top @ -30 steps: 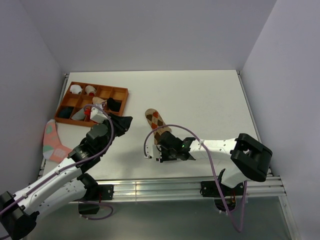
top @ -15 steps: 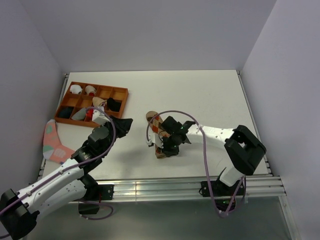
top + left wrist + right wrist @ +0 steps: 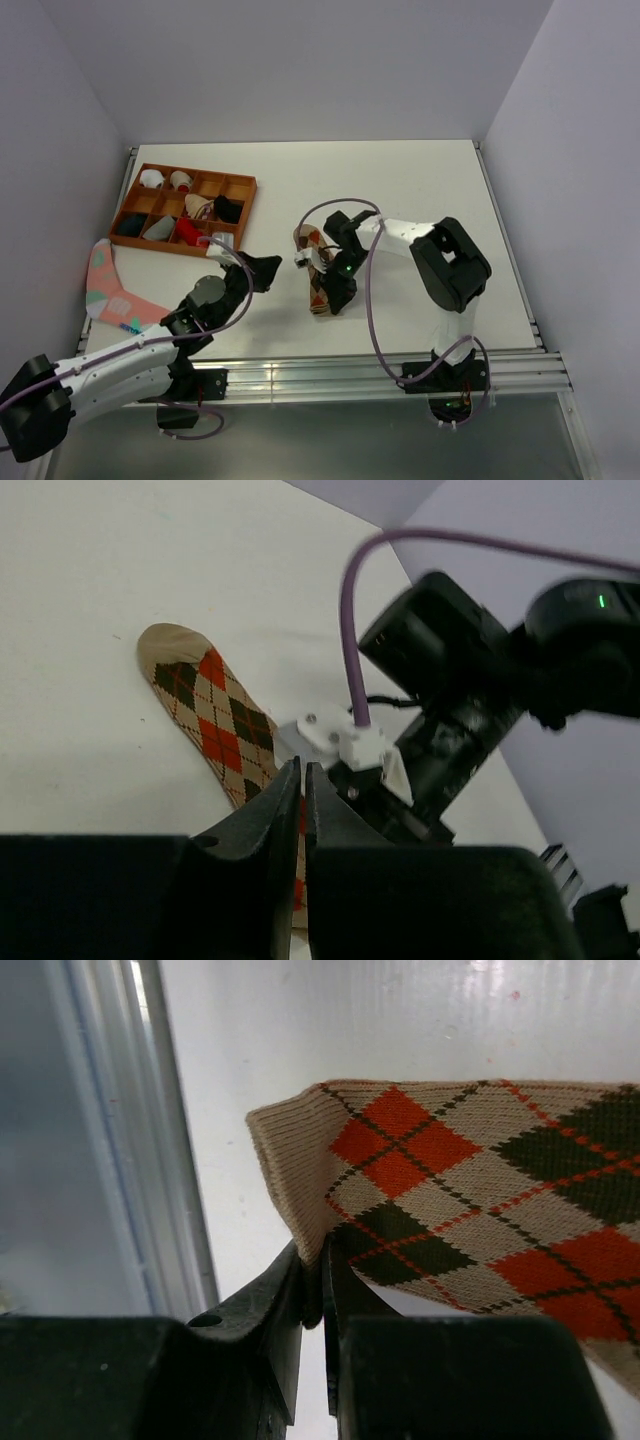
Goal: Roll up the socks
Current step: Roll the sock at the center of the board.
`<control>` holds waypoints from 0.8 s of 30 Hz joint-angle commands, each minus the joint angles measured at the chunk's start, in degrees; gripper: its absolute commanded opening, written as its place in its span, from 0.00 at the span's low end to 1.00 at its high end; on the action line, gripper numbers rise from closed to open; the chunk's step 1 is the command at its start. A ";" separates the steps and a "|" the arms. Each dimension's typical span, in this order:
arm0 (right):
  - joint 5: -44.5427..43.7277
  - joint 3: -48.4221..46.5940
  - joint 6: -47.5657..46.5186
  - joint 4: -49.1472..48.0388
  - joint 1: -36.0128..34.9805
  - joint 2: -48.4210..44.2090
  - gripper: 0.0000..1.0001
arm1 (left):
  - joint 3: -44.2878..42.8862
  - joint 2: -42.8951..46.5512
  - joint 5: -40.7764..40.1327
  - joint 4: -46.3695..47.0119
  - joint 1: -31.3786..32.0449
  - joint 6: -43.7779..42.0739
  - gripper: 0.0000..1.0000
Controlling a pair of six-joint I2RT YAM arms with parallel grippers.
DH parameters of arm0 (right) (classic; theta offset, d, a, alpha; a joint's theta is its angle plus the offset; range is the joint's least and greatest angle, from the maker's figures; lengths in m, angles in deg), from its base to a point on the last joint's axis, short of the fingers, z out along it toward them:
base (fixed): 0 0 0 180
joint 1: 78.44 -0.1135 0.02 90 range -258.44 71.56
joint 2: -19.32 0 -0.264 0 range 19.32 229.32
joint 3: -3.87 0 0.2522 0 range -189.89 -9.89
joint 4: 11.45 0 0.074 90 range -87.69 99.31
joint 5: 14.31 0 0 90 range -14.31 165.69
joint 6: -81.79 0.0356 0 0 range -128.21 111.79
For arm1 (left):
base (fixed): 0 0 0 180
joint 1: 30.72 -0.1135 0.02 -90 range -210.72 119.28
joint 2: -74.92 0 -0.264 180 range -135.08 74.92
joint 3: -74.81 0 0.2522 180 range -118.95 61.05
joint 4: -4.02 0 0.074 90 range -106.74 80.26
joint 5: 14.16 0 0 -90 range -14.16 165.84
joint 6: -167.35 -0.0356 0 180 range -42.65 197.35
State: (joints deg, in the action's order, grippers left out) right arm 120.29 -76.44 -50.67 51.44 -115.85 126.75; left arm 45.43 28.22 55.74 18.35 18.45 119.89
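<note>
Your right gripper (image 3: 312,1260) clamps the cuff of the argyle sock (image 3: 470,1210), whose length stretches away toward the toe; your left gripper (image 3: 303,777), closed empty, sits near it.

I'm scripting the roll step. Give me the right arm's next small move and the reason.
Probably curl the pinched end over and toward the toe to start the roll. The right fingers are closed on the ribbed cuff edge of the argyle sock, whose length lies stretched out, unrolled, on the table. The left fingers are closed beside it, seemingly holding nothing.
</note>
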 commanded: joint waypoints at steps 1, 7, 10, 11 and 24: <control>6.99 -4.73 -2.98 10.28 1.37 3.47 0.16 | 3.83 -2.60 5.67 15.89 2.07 -6.94 0.12; 7.95 -7.63 -5.09 15.82 2.95 10.07 0.15 | 4.81 -12.35 14.11 24.19 4.97 -11.51 0.21; 8.40 -8.60 -4.66 17.15 3.83 11.65 0.15 | 4.63 -19.11 19.54 28.93 5.06 -12.57 0.31; 8.31 -9.04 -4.39 17.49 4.01 12.09 0.15 | 4.20 -20.35 21.05 29.73 5.06 -12.66 0.35; 9.01 -10.19 -2.72 18.29 4.36 14.82 0.15 | 0.68 -37.50 33.45 38.09 4.97 -11.69 0.46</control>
State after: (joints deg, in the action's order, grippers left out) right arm 127.89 -85.03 -53.88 67.81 -111.83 141.09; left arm 48.69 -7.75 84.33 50.77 23.26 109.27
